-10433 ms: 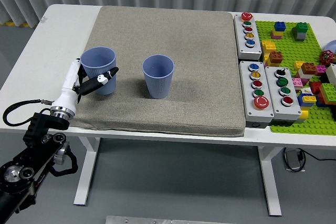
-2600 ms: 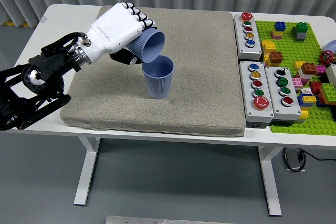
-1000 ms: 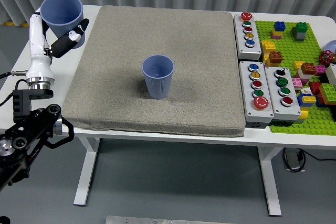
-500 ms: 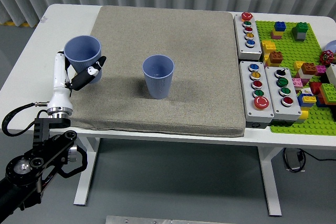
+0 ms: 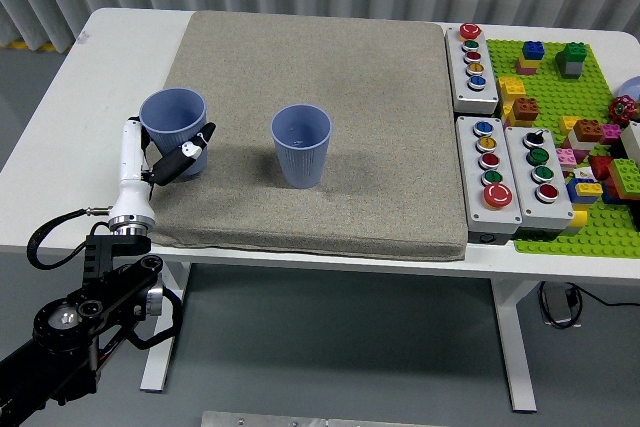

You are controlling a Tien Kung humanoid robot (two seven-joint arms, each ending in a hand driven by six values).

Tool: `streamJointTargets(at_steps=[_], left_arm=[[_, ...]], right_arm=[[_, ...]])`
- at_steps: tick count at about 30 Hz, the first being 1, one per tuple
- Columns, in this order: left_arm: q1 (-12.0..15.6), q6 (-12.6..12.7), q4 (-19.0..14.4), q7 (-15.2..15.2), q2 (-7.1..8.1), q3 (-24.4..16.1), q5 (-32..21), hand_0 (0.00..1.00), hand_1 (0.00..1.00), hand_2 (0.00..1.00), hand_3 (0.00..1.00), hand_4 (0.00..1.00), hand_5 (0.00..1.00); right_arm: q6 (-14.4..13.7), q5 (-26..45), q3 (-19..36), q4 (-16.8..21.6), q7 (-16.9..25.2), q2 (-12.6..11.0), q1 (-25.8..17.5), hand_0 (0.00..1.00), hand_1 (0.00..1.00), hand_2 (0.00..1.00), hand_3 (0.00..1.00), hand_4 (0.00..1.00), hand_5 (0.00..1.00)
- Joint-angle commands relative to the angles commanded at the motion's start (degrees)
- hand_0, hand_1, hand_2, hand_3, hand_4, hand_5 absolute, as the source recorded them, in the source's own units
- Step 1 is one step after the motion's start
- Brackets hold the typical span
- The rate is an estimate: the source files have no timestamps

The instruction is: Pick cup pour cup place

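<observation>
- Fingers (image 5: pixel 190 154) of left hand (image 5: pixel 160 159) curled round the held cup (image 5: pixel 174 133), thumb side w/ black tip across its front; grip closed on it
- Held cup: blue, upright, mouth up, over left edge of the grey mat (image 5: pixel 330 97); can't tell if its base touches the mat
- Second cup (image 5: pixel 301 145): same blue, upright on the mat, right of the held one, apart from it; contents not visible
- Left arm: white forearm rises from lower-left, black joints + cable below table (image 5: pixel 60 127) edge
- Right of mat: three button boxes (image 5: pixel 497 175) w/ coloured buttons, just beside mat edge; further right a green baseplate (image 5: pixel 590 147) w/ assorted coloured bricks
- White table under all; pleated curtain behind
</observation>
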Motion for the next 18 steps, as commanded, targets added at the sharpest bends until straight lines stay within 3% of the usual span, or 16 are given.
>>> streamJointTargets(at_steps=[9, 18], left_arm=[[0.0, 0.0, 2.9, -0.6, -0.30, 0.8, -2.2, 0.496, 0.443, 0.476, 0.460, 0.801, 0.326], [0.0, 0.0, 2.7, -0.7, -0.31, 0.7, -1.7, 0.502, 0.447, 0.476, 0.482, 0.795, 0.329]], right_arm=[[0.1, -0.3, 0.1, 0.0, 0.0, 0.0, 0.0, 0.698, 0.690, 0.644, 0.624, 0.002, 0.384], [0.0, 0.0, 0.0, 0.0, 0.0, 0.0, 0.1, 0.698, 0.690, 0.644, 0.624, 0.002, 0.384]])
